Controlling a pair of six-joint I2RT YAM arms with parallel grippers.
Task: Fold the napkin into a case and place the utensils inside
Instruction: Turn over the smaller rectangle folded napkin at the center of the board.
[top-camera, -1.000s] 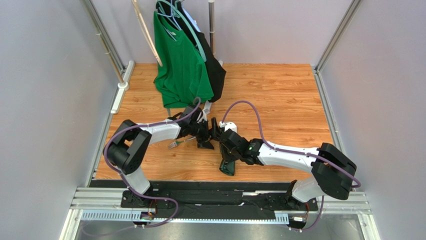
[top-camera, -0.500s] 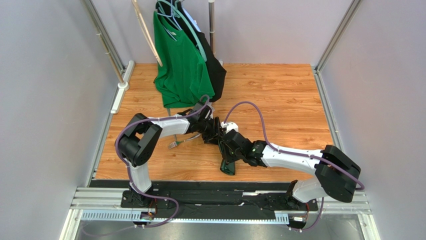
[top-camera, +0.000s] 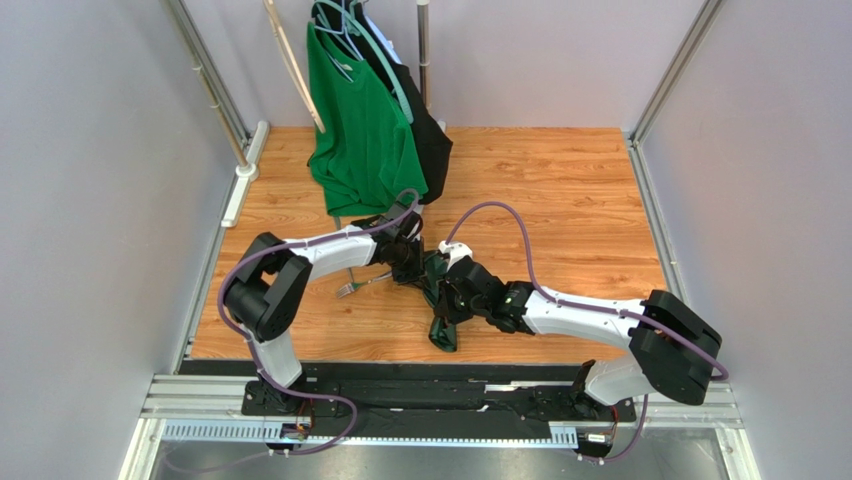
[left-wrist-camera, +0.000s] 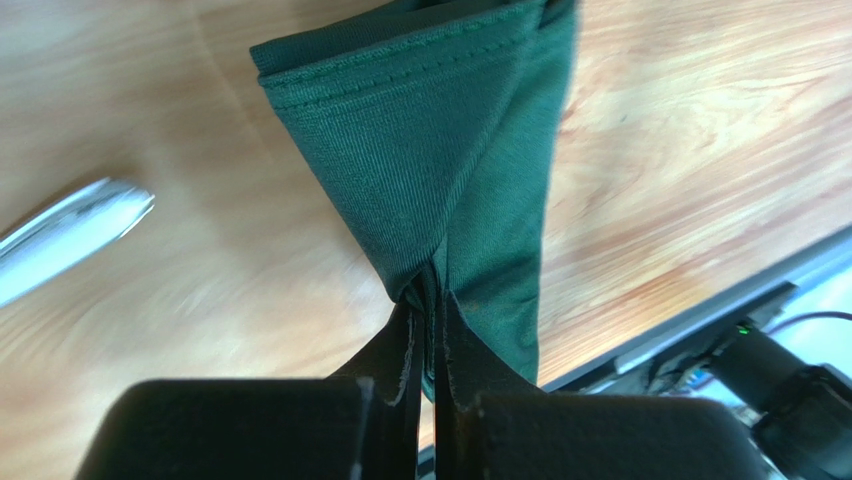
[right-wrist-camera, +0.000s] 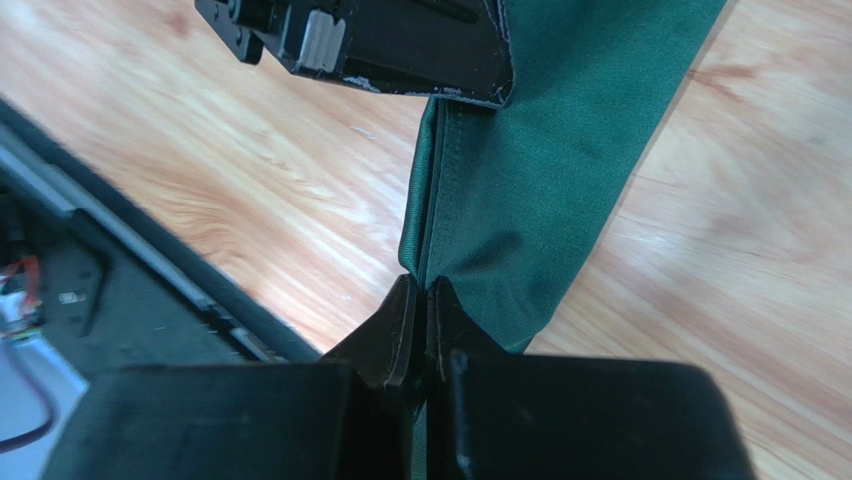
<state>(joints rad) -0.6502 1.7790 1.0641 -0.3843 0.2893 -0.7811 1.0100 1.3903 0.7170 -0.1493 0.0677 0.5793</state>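
Note:
The dark green napkin is folded into a narrow strip and hangs between my two grippers over the wooden table. My left gripper is shut on one corner of it. In the left wrist view the napkin bunches into the left gripper. My right gripper is shut on the stitched edge. The right wrist view shows the napkin pinched in the right gripper, with the left gripper's fingers just above. Silver utensils lie left of the napkin, and one utensil shows blurred.
A bright green T-shirt and a black garment hang on a rack at the back left. A black rail runs along the near table edge. Grey walls close in both sides.
My left gripper moved down to the napkin's top end and shut on it. The napkin has swung a little to the left and now hangs between both grippers.

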